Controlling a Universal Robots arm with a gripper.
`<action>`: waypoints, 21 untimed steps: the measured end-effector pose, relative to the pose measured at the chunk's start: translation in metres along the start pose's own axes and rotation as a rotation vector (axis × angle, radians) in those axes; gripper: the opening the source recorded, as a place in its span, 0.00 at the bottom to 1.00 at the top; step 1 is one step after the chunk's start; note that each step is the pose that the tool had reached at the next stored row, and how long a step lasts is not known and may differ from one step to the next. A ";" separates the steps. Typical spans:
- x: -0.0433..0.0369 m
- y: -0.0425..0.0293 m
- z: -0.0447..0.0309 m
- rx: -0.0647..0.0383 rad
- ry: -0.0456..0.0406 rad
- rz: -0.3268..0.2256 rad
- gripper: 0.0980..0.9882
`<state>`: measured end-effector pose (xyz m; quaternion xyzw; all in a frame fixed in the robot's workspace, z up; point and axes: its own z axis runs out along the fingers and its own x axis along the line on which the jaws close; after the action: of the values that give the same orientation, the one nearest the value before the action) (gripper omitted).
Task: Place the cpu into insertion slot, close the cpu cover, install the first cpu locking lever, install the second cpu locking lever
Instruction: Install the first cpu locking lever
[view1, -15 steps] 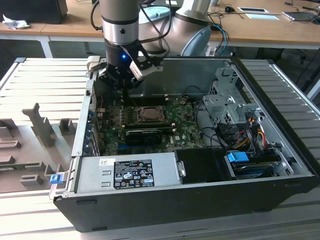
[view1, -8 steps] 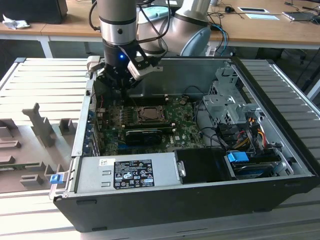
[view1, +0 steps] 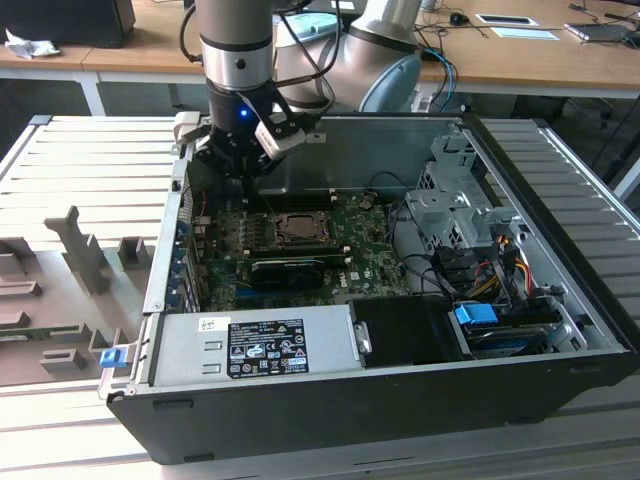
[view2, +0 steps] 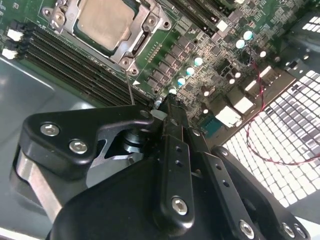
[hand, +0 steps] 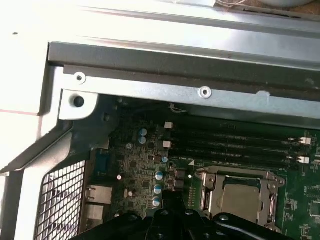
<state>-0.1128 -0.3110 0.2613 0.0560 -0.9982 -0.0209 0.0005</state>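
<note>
At the far left of the case, the black two-fingered hand (view2: 164, 112) hung low over the green motherboard (view2: 210, 55). Its fingers were drawn together beside the thin wire locking lever (view2: 129, 86); whether they pinched it we could not tell. We judged that lever work called for a slow, steady push along the wire's arc, so it would not slip off. Just to the right of the hand lay the silver-grey square cpu (view2: 102, 22), seated flat beneath the dark-grey metal cpu cover (view2: 142, 35).
</note>
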 end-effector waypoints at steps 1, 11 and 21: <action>0.0000 0.0000 0.0006 0.000 -0.0001 0.000 0.01; -0.0004 0.0040 0.0028 0.000 0.0000 0.000 0.01; -0.0049 0.0178 0.0059 0.000 0.0000 0.000 0.01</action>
<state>-0.1099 -0.2926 0.2562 0.0561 -0.9982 -0.0209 0.0005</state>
